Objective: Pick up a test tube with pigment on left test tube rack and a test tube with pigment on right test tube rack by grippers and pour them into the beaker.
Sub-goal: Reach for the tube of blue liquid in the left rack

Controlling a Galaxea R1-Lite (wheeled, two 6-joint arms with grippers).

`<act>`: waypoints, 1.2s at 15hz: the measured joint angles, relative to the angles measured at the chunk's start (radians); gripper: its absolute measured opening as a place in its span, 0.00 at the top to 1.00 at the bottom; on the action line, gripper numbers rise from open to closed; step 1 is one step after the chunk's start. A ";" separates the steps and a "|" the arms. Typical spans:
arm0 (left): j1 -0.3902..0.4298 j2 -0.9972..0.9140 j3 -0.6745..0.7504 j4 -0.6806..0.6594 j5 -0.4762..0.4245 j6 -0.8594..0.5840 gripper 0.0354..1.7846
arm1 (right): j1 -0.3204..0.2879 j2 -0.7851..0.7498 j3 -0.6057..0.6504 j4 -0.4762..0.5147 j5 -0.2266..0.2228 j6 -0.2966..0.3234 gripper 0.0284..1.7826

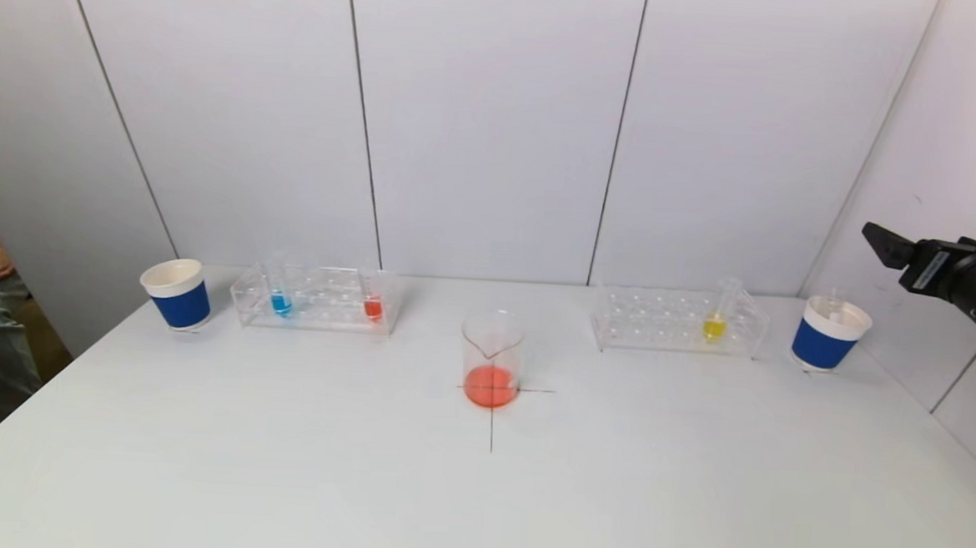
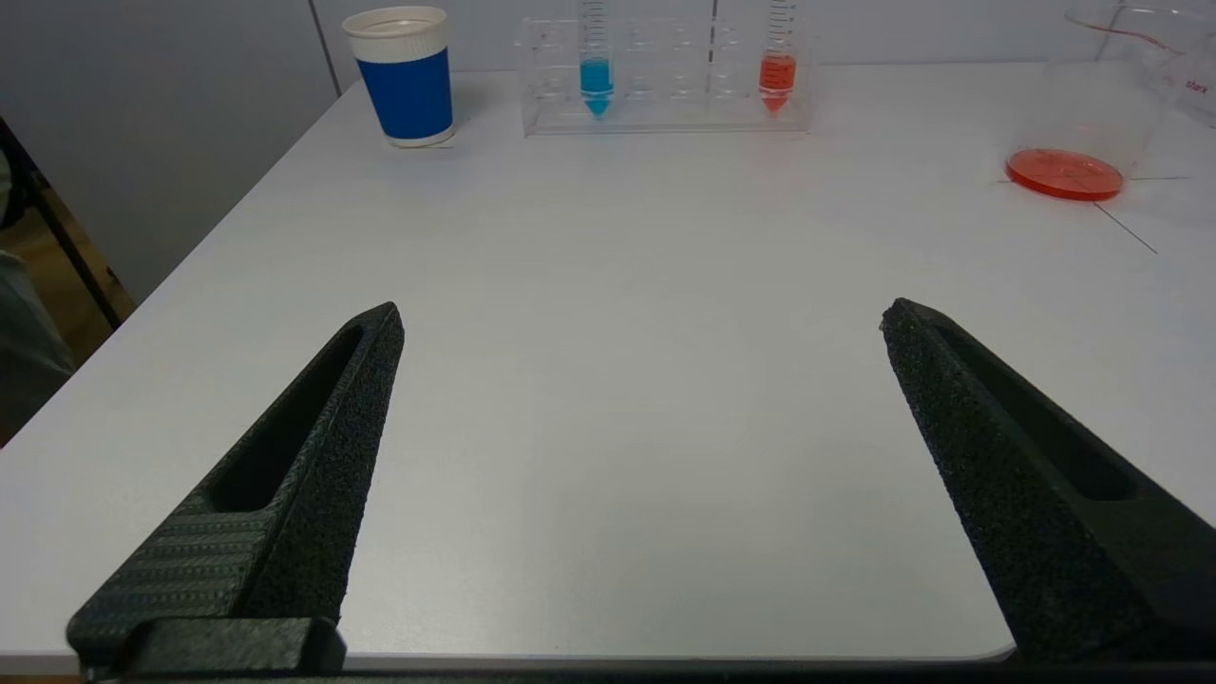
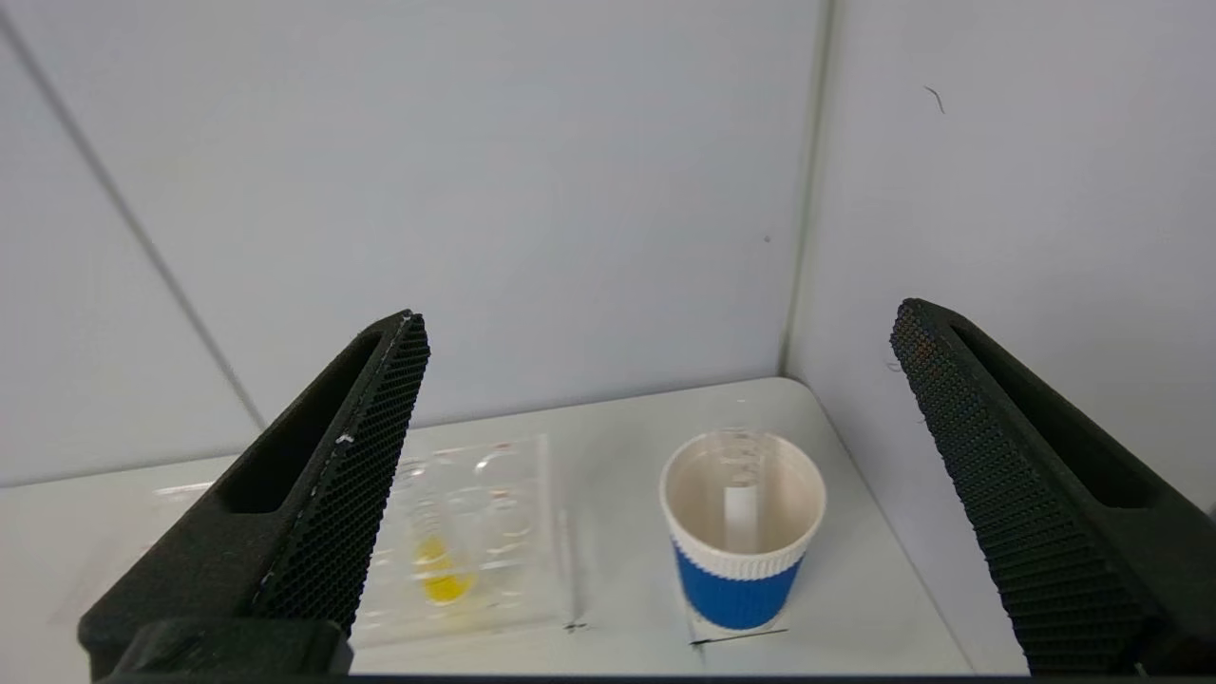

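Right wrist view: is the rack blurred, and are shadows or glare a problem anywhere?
Right wrist view: the clear plastic rack with the yellow tube looks smeared; the blue paper cup is sharper. Left wrist view: the blue-banded paper cup casts a soft shadow. Head view: even light, no harsh glare on the white table.

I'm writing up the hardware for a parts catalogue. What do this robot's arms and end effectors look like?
Both end effectors carry two long, tapering black fingers with a slot cut along each. The left end effector has grainy, rough-textured fingers; the right end effector has a fine honeycomb-like mesh pattern on its fingers. In the head view the right arm is black, with a small pale label on its side.
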 joint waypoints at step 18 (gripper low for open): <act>0.000 0.000 0.000 0.000 0.000 0.000 0.01 | -0.026 -0.663 0.321 0.225 0.189 0.140 0.01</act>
